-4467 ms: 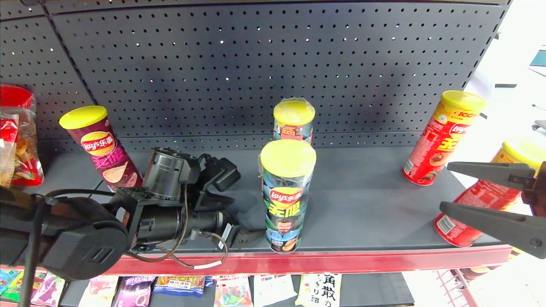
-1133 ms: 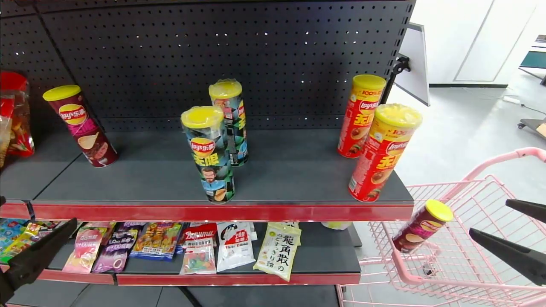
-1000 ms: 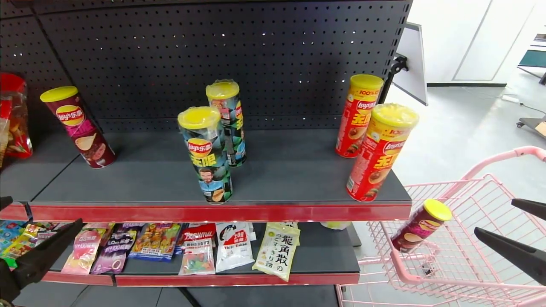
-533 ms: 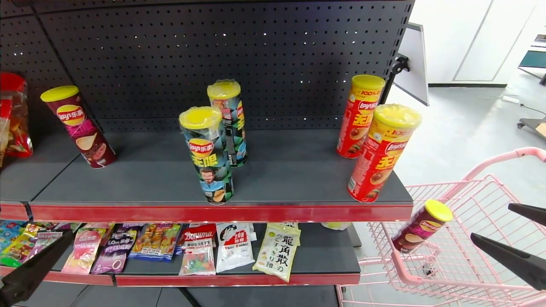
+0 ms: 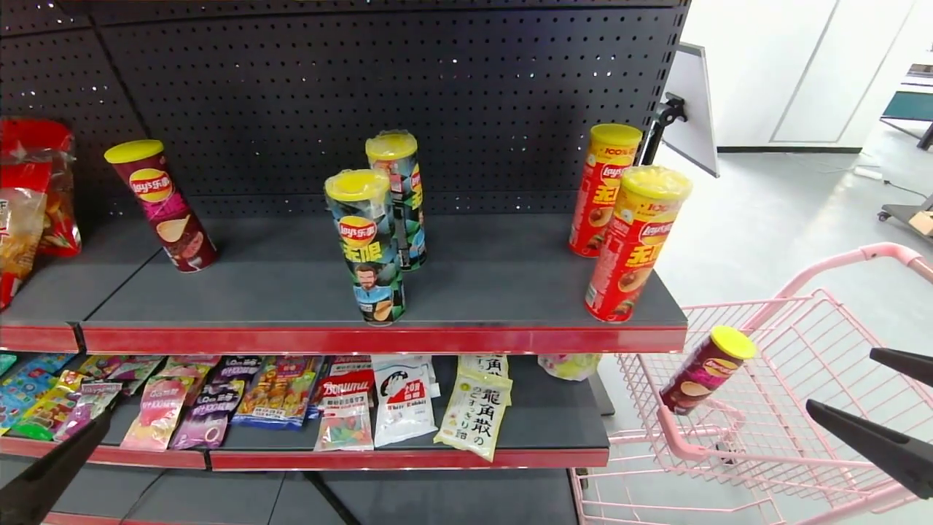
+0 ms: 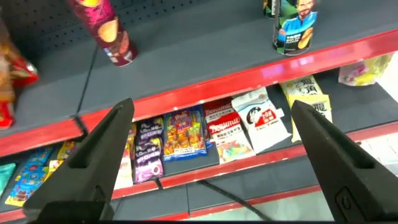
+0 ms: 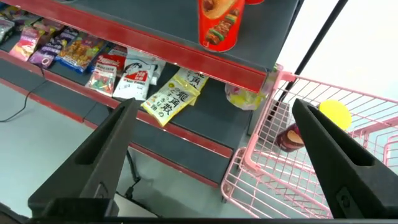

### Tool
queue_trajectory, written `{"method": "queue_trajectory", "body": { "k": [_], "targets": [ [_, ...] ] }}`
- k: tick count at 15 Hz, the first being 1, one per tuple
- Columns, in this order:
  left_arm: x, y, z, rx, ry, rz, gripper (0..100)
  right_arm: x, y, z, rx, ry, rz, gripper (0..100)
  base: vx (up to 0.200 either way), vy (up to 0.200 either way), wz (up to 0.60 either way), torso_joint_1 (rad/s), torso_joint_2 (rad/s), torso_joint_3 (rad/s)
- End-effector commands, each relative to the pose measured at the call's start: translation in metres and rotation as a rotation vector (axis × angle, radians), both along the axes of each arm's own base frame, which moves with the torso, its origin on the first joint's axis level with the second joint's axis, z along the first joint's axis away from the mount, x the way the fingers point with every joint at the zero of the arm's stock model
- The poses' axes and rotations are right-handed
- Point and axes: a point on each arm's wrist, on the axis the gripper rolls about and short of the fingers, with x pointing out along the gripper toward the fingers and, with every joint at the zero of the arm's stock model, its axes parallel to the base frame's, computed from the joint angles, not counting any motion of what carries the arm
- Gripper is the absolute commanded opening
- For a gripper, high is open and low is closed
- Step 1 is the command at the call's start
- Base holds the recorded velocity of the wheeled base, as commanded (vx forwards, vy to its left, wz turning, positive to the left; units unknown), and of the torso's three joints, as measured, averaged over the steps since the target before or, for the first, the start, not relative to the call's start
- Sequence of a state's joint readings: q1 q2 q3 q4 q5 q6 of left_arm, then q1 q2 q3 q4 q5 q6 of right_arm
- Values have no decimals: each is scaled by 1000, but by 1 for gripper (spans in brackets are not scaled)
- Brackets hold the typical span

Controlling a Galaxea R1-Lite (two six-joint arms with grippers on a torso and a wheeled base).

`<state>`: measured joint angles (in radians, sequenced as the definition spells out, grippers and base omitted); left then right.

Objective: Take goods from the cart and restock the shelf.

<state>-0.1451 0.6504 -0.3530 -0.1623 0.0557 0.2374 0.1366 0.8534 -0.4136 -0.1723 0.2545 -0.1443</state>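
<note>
Both pincers are held apart and empty: the left pincer (image 6: 211, 106) at 7 o'clock below the shelf (image 5: 379, 339), the right pincer (image 7: 214, 104) at 4 o'clock by the cart (image 5: 882, 251). 1 maroon can (image 5: 701, 370) is leaned inside the cart. 5 cans (image 5: 368, 248) are stood on the shelf.

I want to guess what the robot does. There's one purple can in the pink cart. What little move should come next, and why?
Probably ease the right gripper toward the purple can leaning in the pink cart. Its fingers stand open and empty nearby, and the shelf has bare room.
</note>
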Motion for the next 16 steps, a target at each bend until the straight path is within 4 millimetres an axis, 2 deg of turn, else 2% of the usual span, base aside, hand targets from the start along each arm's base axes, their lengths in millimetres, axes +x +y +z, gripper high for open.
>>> {"method": "queue_trajectory", "body": {
  "k": [1, 10, 15, 16],
  "targets": [
    [1, 0, 0, 1, 3, 0, 100, 0, 0, -1, -1, 6, 0, 100, 0, 0, 0, 0, 0, 0],
    [0, 0, 2, -6, -7, -4, 100, 3, 0, -4, -18, 17, 5, 100, 0, 0, -600, 7, 6, 2],
    [-6, -1, 4, -68, -30, -79, 100, 9, 1, -5, -23, 37, 2, 100, 0, 0, 0, 0, 0, 0],
    [-7, -1, 5, -92, -33, -98, 100, 9, 1, -5, -24, 35, -4, 100, 0, 0, 600, 12, -7, 2]
  ]
}}
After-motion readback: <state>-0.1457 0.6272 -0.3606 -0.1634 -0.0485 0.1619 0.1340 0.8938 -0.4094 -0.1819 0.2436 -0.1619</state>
